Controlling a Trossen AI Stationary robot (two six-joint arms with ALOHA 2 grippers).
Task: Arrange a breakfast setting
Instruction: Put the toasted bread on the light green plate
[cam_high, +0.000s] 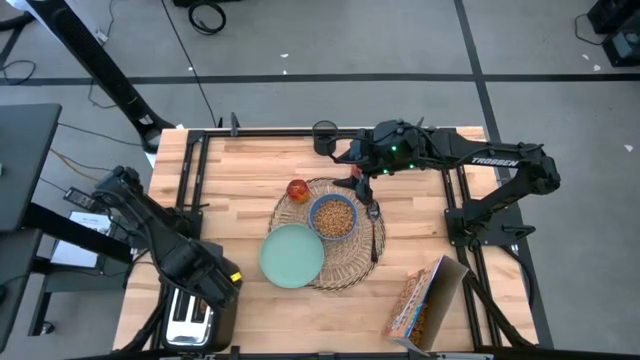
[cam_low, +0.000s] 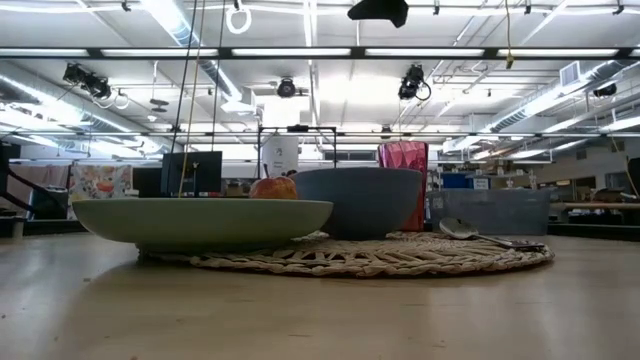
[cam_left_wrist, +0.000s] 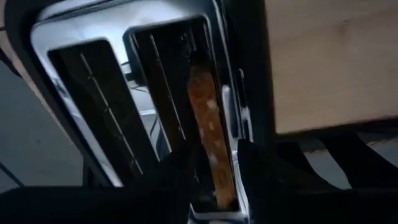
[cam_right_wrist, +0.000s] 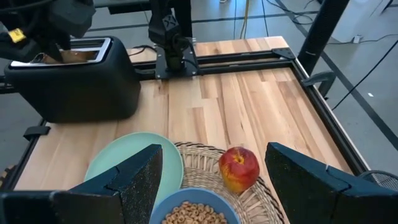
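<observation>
Placemat (cam_high: 335, 240): I saw it mid-counter (cam_high: 240, 180), carrying plate (cam_high: 292, 255), cereal-filled bowl (cam_high: 333, 216), apple (cam_high: 298, 190), spoon (cam_high: 375, 228).
Cup (cam_low: 403, 180): stood behind the bowl.
Left gripper (cam_left_wrist: 211, 163): I had it over the toaster (cam_left_wrist: 124, 93), fingers straddling toast (cam_left_wrist: 208, 134); contact unclear.
Right gripper (cam_right_wrist: 214, 180): I held it wide apart, empty, above the bowl.

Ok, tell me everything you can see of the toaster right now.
The toaster is a two-slot model, dark-sided with a shiny silver top, standing upright at the table's near-left corner, apart from the pale teal plate. One slot is empty, showing thin wire guides; the other holds a browned slice of toast. The left gripper sits right over that slot, its fingers either side of the slice.
</observation>
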